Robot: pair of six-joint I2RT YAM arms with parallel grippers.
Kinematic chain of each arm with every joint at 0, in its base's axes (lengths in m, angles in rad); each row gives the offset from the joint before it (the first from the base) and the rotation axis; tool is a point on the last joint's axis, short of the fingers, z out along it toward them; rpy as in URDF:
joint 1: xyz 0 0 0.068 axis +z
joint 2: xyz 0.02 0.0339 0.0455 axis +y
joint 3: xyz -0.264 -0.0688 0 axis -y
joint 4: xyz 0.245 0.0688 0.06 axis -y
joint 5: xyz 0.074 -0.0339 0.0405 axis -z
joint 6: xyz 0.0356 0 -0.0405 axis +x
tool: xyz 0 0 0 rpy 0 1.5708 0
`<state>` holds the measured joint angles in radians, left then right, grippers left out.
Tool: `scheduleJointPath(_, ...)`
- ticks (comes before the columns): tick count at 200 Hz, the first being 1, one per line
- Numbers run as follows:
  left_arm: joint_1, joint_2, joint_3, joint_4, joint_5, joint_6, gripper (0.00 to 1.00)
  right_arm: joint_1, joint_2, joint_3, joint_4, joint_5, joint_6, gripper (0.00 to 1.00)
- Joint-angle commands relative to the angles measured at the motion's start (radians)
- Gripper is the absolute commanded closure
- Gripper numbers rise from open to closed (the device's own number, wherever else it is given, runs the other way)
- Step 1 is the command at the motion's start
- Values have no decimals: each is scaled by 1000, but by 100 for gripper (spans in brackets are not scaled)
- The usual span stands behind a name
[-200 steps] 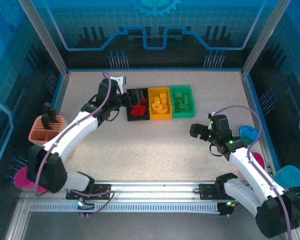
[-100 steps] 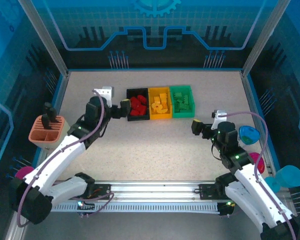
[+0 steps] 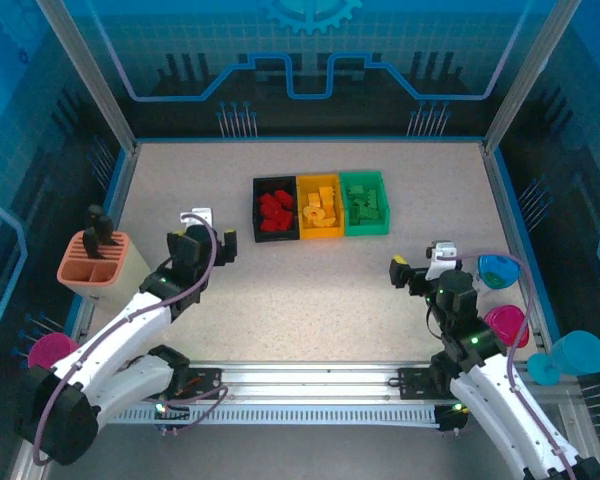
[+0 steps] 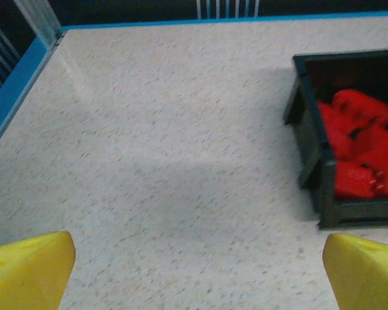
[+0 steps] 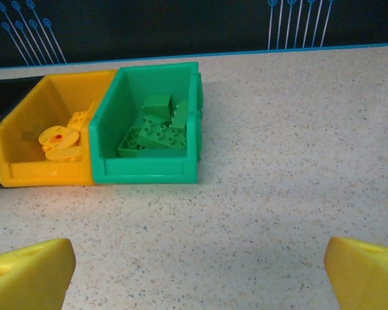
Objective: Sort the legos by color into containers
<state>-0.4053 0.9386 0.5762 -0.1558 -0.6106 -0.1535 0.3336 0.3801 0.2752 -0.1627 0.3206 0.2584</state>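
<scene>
Three containers stand in a row at the back of the table: a black one (image 3: 257,212), a yellow one (image 3: 320,235) and a green one (image 3: 365,230). Red legos (image 3: 275,210) lie in the black bin, yellow legos (image 3: 320,207) in the yellow, green legos (image 3: 364,205) in the green. My left gripper (image 3: 214,228) hangs open and empty left of the black bin (image 4: 310,148), well short of it, with its red legos (image 4: 359,142) in view. My right gripper (image 3: 420,260) is open and empty over bare table, facing the green bin (image 5: 145,169) and yellow bin (image 5: 45,173).
An orange-topped cream holder (image 3: 92,260) stands at the left edge, with a pink cup (image 3: 48,352) near it. Blue cups (image 3: 497,268) (image 3: 570,355) and a pink cup (image 3: 507,325) sit along the right edge. Blue rails border the table.
My left gripper has drawn back from the black bin toward the near left and opened fully. My right arm has hardly moved from its place, still open.
</scene>
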Motion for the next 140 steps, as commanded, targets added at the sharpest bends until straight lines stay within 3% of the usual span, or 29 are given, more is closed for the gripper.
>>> scheduleJointPath(1,-7,-38,-62,31,-81,20,1,5,-16,2,2,100,5,0)
scheduleJointPath(24,-12,-84,-142,94,-84,27,1,5,4,14,7,74,-42,0)
scheduleJointPath(61,-27,-131,-207,144,-151,48,1,7,32,28,-1,152,-107,0)
scheduleJointPath(106,-94,-143,-283,184,-186,60,1,7,64,-119,173,116,-194,0)
scheduleJointPath(140,-132,-205,-333,189,-229,52,1,7,109,-113,204,152,-178,0)
